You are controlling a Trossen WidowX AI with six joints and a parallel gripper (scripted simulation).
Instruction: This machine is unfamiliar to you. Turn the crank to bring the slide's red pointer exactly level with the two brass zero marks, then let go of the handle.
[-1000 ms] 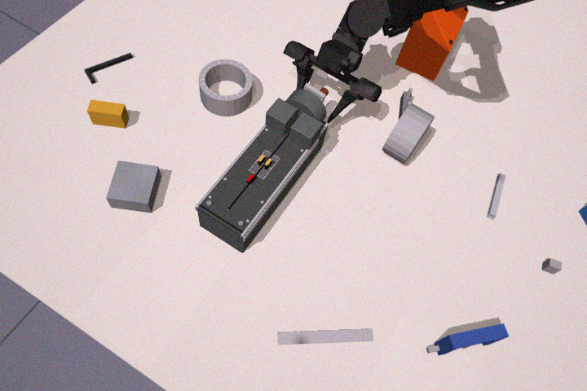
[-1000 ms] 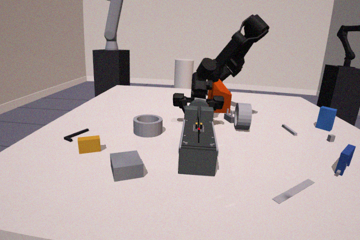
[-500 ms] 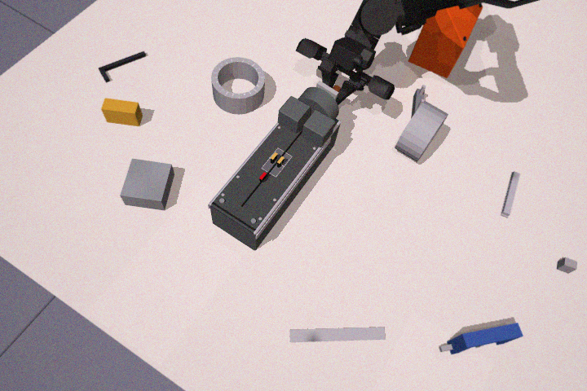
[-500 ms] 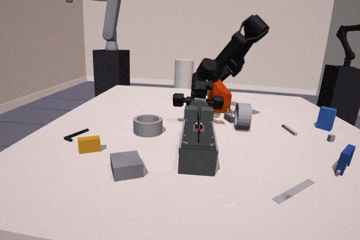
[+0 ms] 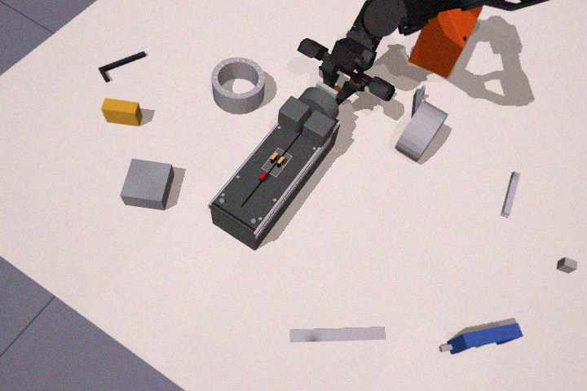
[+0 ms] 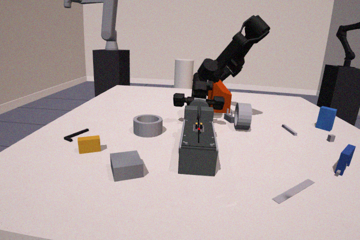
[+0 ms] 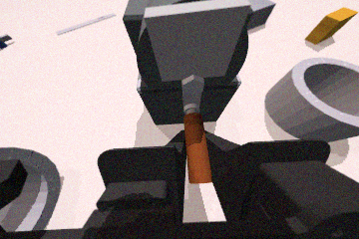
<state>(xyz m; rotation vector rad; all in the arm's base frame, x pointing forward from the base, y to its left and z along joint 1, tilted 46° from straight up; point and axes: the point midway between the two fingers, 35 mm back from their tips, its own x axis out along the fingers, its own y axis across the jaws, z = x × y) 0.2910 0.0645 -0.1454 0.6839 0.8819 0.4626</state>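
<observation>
With the fingers [image 5: 339, 92] closed on the handle [image 7: 198, 149], it is good to turn the crank [image 7: 191, 95] just ahead of them slowly, watching the pointer [image 5: 262, 176] [image 6: 198, 129] beyond, short of the marks [image 5: 277, 159] [image 6: 198, 123].

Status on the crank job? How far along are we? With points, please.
Done: the gripper [image 5: 339, 92] [image 7: 191, 133] is shut on the crank's orange-brown handle [image 7: 198, 156].
In hand: nothing beyond that grip can be told from this moment.
Left: the red pointer [image 5: 262, 176] [image 6: 198, 129] sits short of the two brass zero marks [image 5: 277, 159] [image 6: 198, 123], toward the machine's free end, so the crank needs turning until they're level, then the handle released.
</observation>
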